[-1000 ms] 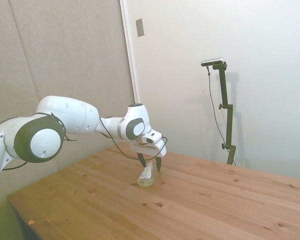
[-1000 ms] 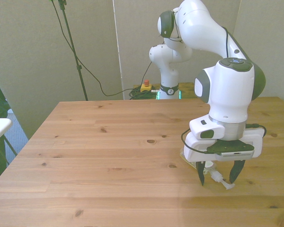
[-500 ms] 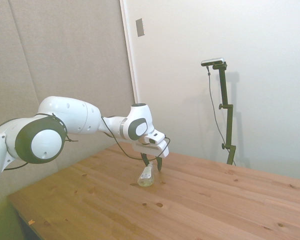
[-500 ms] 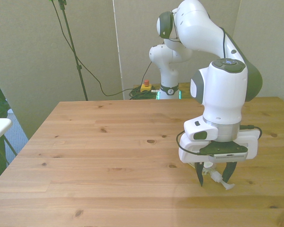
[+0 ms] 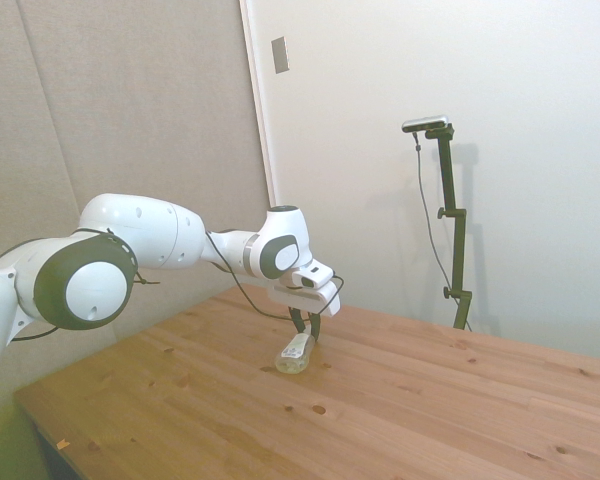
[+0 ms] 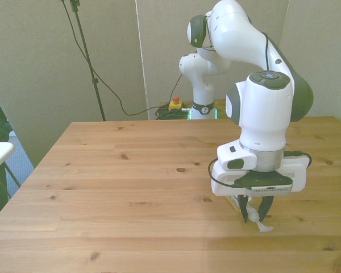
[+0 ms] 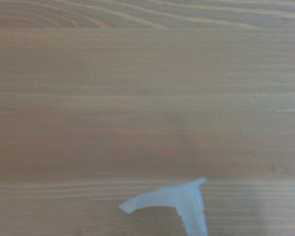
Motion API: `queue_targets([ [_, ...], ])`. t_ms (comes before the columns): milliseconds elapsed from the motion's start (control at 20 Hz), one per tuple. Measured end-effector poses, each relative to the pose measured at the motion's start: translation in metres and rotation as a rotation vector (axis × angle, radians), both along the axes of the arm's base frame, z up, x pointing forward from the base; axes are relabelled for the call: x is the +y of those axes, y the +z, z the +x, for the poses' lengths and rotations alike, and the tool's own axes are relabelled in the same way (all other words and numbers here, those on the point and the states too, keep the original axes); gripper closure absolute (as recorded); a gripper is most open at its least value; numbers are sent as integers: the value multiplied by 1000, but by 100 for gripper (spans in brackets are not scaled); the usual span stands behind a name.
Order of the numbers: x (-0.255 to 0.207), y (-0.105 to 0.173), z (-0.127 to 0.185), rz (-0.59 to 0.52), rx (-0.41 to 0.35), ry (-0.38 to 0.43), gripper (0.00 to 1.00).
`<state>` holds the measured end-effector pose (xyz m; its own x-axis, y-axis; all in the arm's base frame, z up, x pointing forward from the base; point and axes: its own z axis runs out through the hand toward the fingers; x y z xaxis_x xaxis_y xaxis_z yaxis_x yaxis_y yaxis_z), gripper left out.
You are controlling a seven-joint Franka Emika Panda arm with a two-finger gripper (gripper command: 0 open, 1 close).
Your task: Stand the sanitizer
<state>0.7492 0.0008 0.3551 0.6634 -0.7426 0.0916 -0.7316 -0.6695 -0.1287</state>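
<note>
The sanitizer (image 5: 294, 352) lies on its side on the wooden worktop (image 5: 400, 400), toward the front view's right and nearer the camera-side edge. Its clear body with pale yellowish liquid points away from the pincer (image 6: 254, 213), and its whitish pump cap (image 6: 263, 226) juts out past the fingertips. The white arm's pincer hangs straight down over the bottle's neck end, its dark fingers (image 6: 242, 208) drawn close together on either side of the neck, clenched on the sanitizer as far as the front view shows (the contact itself is small and partly hidden). In the wrist view the cap's spout (image 7: 162, 200) shows blurred against the wood grain, resting just above the boards.
</note>
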Motion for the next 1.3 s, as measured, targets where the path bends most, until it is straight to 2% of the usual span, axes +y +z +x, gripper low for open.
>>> queue_targets([
  [150, -5, 2, 1, -2, -5, -19, 100],
  [300, -14, 21, 5, -13, -39, -58, 100],
  [550, -8, 88, 4, -92, -199, -142, 100],
  [650, 7, 102, -1, -128, -268, -170, 100],
  [1000, 38, 122, -37, -190, -483, -262, 100],
  [1300, 54, 126, -73, -162, -559, -273, 100],
])
